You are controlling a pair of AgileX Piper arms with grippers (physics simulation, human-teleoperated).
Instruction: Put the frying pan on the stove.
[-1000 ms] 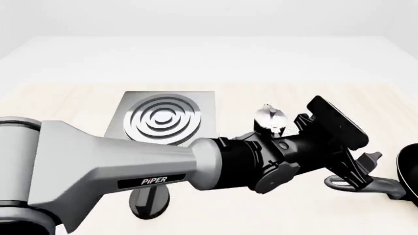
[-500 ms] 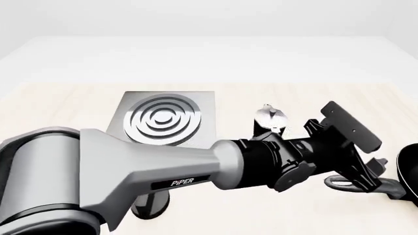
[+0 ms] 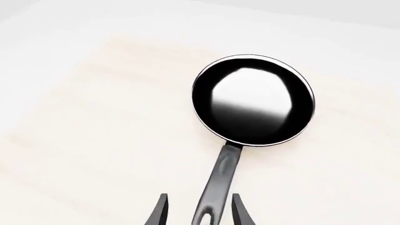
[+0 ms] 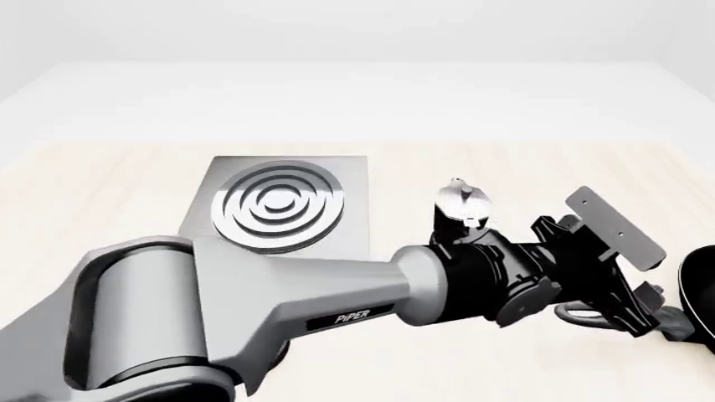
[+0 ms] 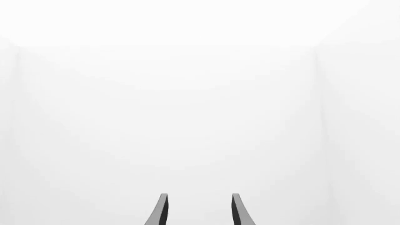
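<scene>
The frying pan (image 3: 253,100), judged rigid, glossy and bowl-heavy, is best taken by its long handle (image 3: 220,180), now straddled by the unclenched left hand (image 3: 198,211).

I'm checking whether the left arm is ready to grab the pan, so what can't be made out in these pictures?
- Frying pan: front view shows only a sliver; the right edge cuts it off.
- Pan handle: its loop end runs off the left wrist view's edge, so contact with the left gripper is unclear.
- Small pot: lower part hidden behind the left arm, front view.
- Right gripper: faces blank white only, and is absent from the front view.
</scene>
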